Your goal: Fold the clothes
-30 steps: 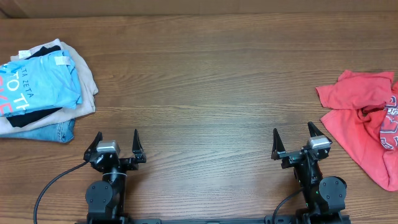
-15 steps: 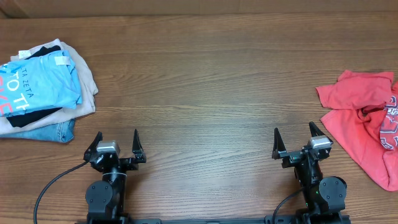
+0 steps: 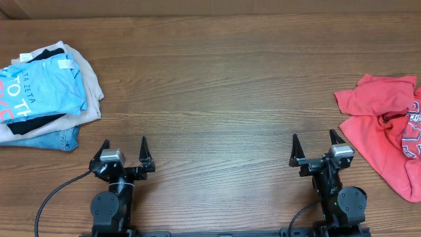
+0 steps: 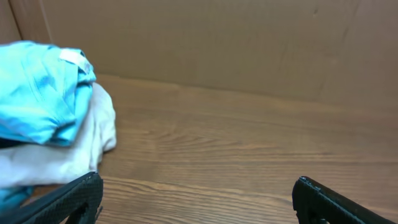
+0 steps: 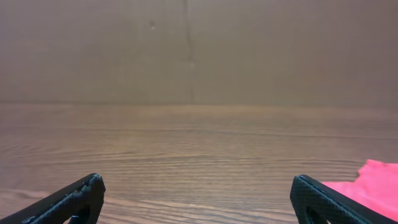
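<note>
**At the table's right edge, the tee waits unfolded**

At the table's (image 3: pixel 217 79) right edge we find the tee (image 3: pixel 381 125) in a crumpled heap, with part of it running out of the overhead view. As far as we can judge, none of the folding is done. No sleeve is laid in, no hem is brought up, and the cloth has not been spread flat. The whole job is left. We would expect to draw the tee toward the table's middle, smooth it out and then fold it.

The tee is coral red and looks soft and loosely bunched, with raised ridges and dark creases across it. One flap lies toward the table's far side. A patch of navy-and-white print shows at the very edge of the overhead view, but we cannot read it. The right wrist view catches only a coral corner low on the table.

Near the table's front edge, the left gripper (image 3: pixel 124 142) sits toward the left side and the right gripper (image 3: pixel 313 135) toward the right. Both have their jaws spread wide with nothing between them. The right gripper is the nearer to the tee but stands apart from it.

At the table's left edge lies a pile (image 3: pixel 46 99) of folded garments with a light blue one on top. We take that pile to be no part of this job.
</note>
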Controlling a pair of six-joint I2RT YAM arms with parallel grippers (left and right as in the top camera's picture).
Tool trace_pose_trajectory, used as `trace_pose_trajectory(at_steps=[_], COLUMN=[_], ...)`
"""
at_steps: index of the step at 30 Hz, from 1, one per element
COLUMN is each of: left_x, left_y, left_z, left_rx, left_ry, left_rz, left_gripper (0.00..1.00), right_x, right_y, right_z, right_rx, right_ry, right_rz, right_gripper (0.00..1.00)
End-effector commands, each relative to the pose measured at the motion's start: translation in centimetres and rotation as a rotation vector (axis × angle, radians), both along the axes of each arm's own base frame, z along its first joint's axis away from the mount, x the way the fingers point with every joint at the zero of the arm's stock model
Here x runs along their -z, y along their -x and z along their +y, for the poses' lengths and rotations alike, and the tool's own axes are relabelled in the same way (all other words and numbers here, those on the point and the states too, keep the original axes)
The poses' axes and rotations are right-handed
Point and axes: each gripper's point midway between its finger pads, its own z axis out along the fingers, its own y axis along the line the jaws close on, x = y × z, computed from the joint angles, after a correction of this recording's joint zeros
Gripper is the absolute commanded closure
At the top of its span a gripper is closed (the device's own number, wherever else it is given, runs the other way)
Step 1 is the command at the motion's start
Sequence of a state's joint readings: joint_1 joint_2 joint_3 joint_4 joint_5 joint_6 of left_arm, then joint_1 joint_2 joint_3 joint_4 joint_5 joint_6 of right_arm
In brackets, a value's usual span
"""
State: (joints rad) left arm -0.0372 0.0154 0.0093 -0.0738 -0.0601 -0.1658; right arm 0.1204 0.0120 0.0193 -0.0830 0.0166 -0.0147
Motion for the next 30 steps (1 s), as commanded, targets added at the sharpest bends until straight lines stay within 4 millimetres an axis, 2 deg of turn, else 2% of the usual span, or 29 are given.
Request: trace_pose_trajectory(at_steps=[1,4,8,13,18,22,27,30], left_x=[-2.7,-4.5,-7.2,-9.4,-9.5,-9.2,-8.6,-8.2], left_y=[0.4,0.8,1.4,1.2,-0.2,-1.7,-3.1,-3.8], left_z=[-0.5,-0.5,-1.2,-1.3,-1.4,-1.8,-2.2,-2.4], left_rx=[0.030,0.030,0.070,0.077,0.086,0.106,0.126,0.137], left_ry=[0.082,0.082,0.077,0.006,-0.016,-0.010,0.000,0.006], left_rz=[-0.054,-0.068,-0.080,-0.044,0.100,0.244,0.422,0.490], left_gripper=[0.00,0.00,0.00,0.00,0.00,0.00,0.00,0.00], right_x=[-3.0,-3.7,-4.7,-6.6,-7.5,-7.3,-5.6,-4.1], right_y=[0.3,0.4,0.1,-1.0,-3.1,-5.2,-7.8,-9.4], right_z=[-1.0,-1.1,-2.1,-2.1,-2.5,-3.1,-6.0,-6.8], right_rx=[0.059,0.061,0.125,0.137,0.179,0.209,0.305,0.302], right_ry=[-0.023,-0.020,-0.064,-0.047,-0.006,0.028,0.035,0.010], right_rz=[-0.058,-0.038,0.019,0.115,0.287,0.461,0.677,0.752], right_gripper=[0.00,0.00,0.00,0.00,0.00,0.00,0.00,0.00])
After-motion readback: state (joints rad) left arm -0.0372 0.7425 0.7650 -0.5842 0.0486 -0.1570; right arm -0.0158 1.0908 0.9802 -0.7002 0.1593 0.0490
